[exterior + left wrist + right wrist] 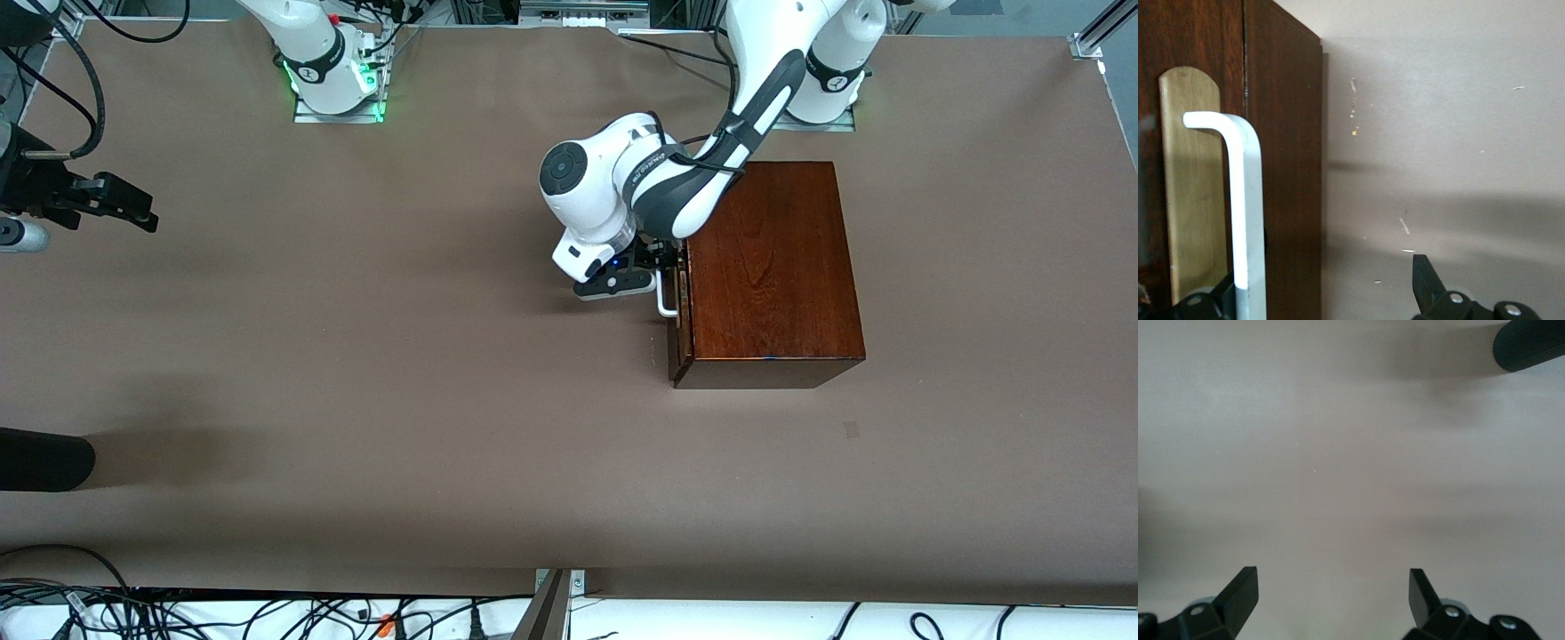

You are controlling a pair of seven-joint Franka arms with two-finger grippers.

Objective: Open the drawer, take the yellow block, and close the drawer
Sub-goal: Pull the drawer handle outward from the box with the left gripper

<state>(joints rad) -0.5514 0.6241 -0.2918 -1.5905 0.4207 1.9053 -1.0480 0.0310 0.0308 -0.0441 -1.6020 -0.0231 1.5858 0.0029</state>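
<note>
Jaws of the left gripper stand open around the white bar handle of the drawer, one finger each side, gripping nothing yet. Glossy reddish wooden box sits just beside them; its drawer looks closed. Right gripper, wide open and empty, waits over bare brown table near a black rod. No writing can be read.

We see a brown table, cables tangled at six o'clock, green light at eleven.
</note>
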